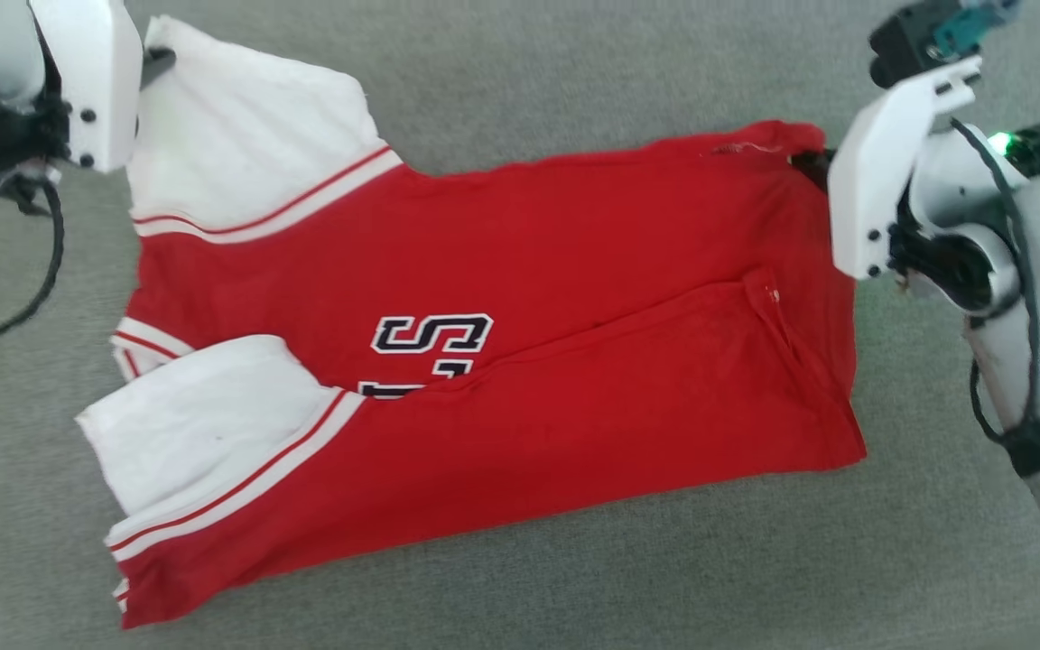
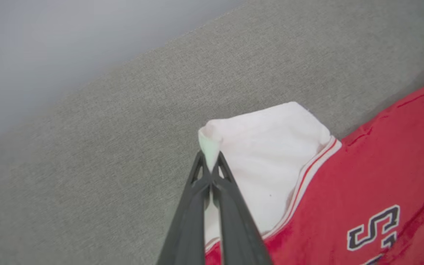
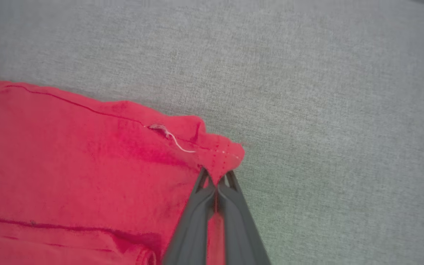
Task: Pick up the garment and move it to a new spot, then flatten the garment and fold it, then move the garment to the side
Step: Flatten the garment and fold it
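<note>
From the head view, we are looking down on a soft bright-red cloth garment (image 1: 574, 271) that is lying spread out on a grey woven fabric surface (image 1: 520, 81). Its two white cuff ends, each edged with thin white and red stripes, are pointing toward our left, the far white cuff (image 1: 249, 135) above and the near white cuff (image 1: 186, 424) below. The plain red hem is lying toward our right. A long red flap is lying over the near half of the cloth and is covering the lower part of some dark, white-outlined lettering (image 1: 434, 336). Our left gripper (image 1: 157, 61), mostly hidden behind its white housing, is reaching the far corner of the far white cuff. Our right gripper (image 1: 811, 164) is meeting the far right corner of the hem.

In the left wrist view, the left gripper (image 2: 211, 162) is showing its two dark fingers pressed together. They are pinching the corner of the white cuff, which is rising into a small peak just beyond the tips.

In the right wrist view, the right gripper (image 3: 217, 179) is likewise clamping its fingers together, this time on the red corner of the hem. A loose pale thread (image 3: 175, 141) is trailing along the seam just beside the tips.
</note>
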`<state>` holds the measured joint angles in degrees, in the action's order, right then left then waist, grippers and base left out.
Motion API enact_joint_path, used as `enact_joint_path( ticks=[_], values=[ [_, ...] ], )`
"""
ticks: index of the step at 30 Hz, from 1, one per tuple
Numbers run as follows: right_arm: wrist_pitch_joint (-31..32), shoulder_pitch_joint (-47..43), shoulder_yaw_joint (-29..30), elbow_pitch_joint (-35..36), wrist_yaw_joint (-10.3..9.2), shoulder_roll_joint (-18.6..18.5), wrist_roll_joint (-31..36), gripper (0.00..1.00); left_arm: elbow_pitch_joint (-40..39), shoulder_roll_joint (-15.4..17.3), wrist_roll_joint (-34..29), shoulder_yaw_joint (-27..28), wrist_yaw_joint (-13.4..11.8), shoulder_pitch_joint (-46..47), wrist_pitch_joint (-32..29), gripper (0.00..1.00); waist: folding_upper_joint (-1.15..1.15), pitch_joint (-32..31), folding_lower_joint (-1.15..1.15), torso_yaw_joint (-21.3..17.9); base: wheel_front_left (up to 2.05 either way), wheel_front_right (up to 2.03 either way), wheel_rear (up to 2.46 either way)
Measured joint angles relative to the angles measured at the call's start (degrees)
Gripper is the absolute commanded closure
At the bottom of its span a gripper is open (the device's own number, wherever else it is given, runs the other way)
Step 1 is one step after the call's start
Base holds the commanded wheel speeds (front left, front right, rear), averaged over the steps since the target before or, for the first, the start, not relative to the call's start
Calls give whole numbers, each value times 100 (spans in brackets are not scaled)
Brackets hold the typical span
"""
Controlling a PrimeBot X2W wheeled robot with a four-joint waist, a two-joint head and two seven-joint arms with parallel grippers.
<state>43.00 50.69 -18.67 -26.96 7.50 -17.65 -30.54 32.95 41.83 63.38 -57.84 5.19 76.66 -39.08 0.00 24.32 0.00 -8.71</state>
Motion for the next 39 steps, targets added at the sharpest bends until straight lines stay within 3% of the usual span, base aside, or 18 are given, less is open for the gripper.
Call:
enact_joint_path(
  ticks=[4,12,13,19,25,29,30,31,32,33,34,35,39],
  values=[
    [-149,-346,94,369,0,-167,-77,100,-633,232,45,-53,-208,-254,-182,100,0,-226,0,119,0,0,0],
    [-121,-1209,246,1449,0,-550,-177,100,-2516,1033,189,-94,-1026,-912,-513,100,0,-583,0,340,0,0,0],
    [-121,-1209,246,1449,0,-550,-177,100,-2516,1033,189,-94,-1026,-912,-513,100,0,-583,0,340,0,0,0],
    [148,-2042,523,2392,0,-802,-258,100,-4050,1680,490,-93,-1791,-1599,-589,100,0,-727,0,456,0,0,0],
    [450,-3038,1007,2985,0,-784,-318,100,-5197,2183,792,-267,-2488,-2475,-467,100,0,-764,0,542,0,0,0],
    [498,-3329,1132,2930,-1,-641,-271,100,-5213,2224,988,-405,-2582,-2939,-277,100,0,-770,0,545,0,0,0],
    [498,-3380,1131,2867,0,-583,-269,93,-5126,2205,1059,-452,-2579,-3038,-238,100,0,-782,0,545,0,0,0],
    [487,-3415,1118,2814,0,-534,-249,69,-5043,2178,1069,-503,-2540,-3129,-200,100,0,-792,0,545,0,0,0],
    [453,-3422,1099,2757,0,-499,-220,55,-4922,2129,1090,-528,-2503,-3216,-133,83,0,-802,0,545,0,0,0],
    [413,-3422,1080,2692,0,-471,-202,0,-4782,2062,1123,-543,-2473,-3285,-47,66,0,-815,0,546,0,0,0],
    [398,-3421,1076,2624,0,-447,-197,0,-4668,1997,1121,-555,-2401,-3328,41,43,0,-829,0,547,0,0,0],
    [396,-3422,1059,2557,0,-425,-197,0,-4530,1938,1125,-546,-2342,-3367,159,0,0,-845,0,548,0,0,0],
    [386,-3426,1048,2557,0,-419,-199,0,-4214,1826,1162,-487,-2196,-3499,545,0,0,-946,0,559,0,0,0]
  ],
)
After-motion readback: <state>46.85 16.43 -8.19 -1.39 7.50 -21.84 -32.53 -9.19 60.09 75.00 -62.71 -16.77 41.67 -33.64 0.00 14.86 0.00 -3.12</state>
